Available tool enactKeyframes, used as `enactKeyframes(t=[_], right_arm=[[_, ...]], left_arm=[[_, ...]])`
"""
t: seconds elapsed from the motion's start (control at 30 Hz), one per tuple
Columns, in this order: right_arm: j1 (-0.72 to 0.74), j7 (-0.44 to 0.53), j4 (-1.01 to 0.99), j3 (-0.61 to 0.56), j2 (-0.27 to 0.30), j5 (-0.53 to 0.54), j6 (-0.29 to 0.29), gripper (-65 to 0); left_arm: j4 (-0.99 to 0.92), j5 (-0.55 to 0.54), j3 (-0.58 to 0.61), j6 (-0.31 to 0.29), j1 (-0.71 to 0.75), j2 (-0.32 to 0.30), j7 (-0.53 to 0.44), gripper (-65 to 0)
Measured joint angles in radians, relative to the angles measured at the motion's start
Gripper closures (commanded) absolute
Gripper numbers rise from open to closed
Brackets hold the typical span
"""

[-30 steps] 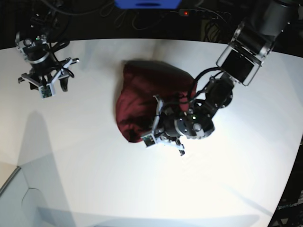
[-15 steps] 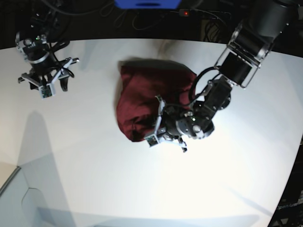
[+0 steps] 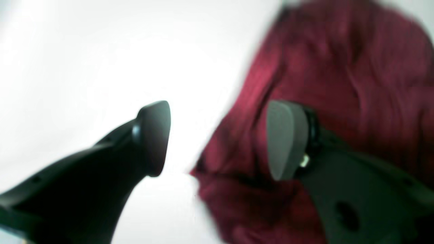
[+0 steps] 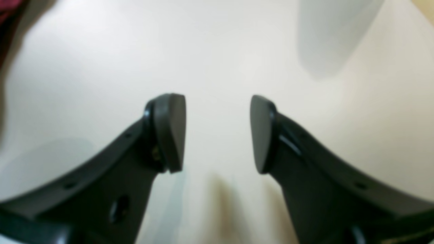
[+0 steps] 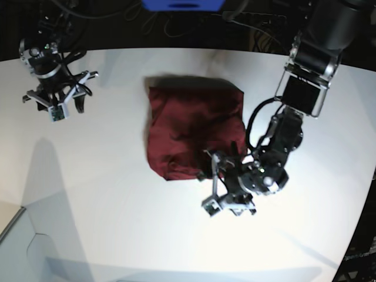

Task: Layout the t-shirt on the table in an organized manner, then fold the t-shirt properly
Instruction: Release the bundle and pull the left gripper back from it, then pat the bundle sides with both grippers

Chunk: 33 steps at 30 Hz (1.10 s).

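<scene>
Lying: t-shirt [image 5: 191,132] bunched mid-table [image 5: 117,223], nearer the far edge.
Left gripper [image 5: 226,197]: jaws apart, empty, beside its near hem.
Right gripper [image 5: 61,100]: jaws apart, empty, far-corner side.
Risk: regrasping may pinch stacked layers, dragging the lump instead of spreading it.

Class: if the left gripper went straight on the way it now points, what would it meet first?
Probably the t-shirt: its near edge lies just ahead between the open left gripper fingers, on the table. The blur leaves depth unclear.
</scene>
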Motion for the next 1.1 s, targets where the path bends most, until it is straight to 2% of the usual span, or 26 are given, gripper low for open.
enactKeyframes(t=[0.2,0.27,0.37,0.47,0.53,0.6,0.73,0.83,1.0,1.1], right_arm=[[0.000,0.000,0.000,-0.003,-0.003,0.000,0.000,-30.6],[0.000,0.000,0.000,-0.005,-0.003,0.000,0.000,-30.6],[0.000,0.000,0.000,-0.005,-0.003,0.000,0.000,-30.6],[-0.002,-0.007,0.020,-0.022,-0.016,-0.001,0.000,-30.6],[-0.002,0.000,0.030,-0.029,-0.047,0.001,0.000,-30.6],[0.001,-0.004,0.031,-0.035,-0.082,0.001,0.000,-30.6],[0.003,-0.004,0.029,-0.042,-0.125,0.002,0.000,-30.5],[-0.005,-0.007,0.029,-0.103,-0.117,-0.001,0.000,-29.2],[-0.032,-0.001,0.027,-0.178,-0.116,-0.001,0.000,-19.9],[-0.032,-0.005,-0.035,-0.223,-0.116,0.002,0.000,-16.4]], left_arm=[[0.124,-0.002,-0.076,0.000,0.012,-0.002,0.003,-42.8],[0.171,-0.008,-0.095,-0.001,0.037,-0.010,0.039,-42.7],[0.228,-0.005,-0.113,-0.006,0.091,-0.038,0.162,-42.2],[0.308,-0.014,-0.190,-0.007,0.172,-0.092,0.237,-34.4],[0.345,-0.018,-0.301,-0.002,0.244,-0.103,0.255,-27.0],[0.367,-0.006,-0.412,0.002,0.341,-0.093,0.261,-17.3],[0.386,0.005,-0.561,-0.002,0.485,-0.011,0.288,0.0],[0.394,-0.003,-0.593,-0.003,0.507,0.016,0.276,-1.0],[0.371,-0.006,-0.589,-0.002,0.546,0.071,0.270,0.0],[0.336,-0.003,-0.591,-0.001,0.542,0.082,0.268,0.0]])
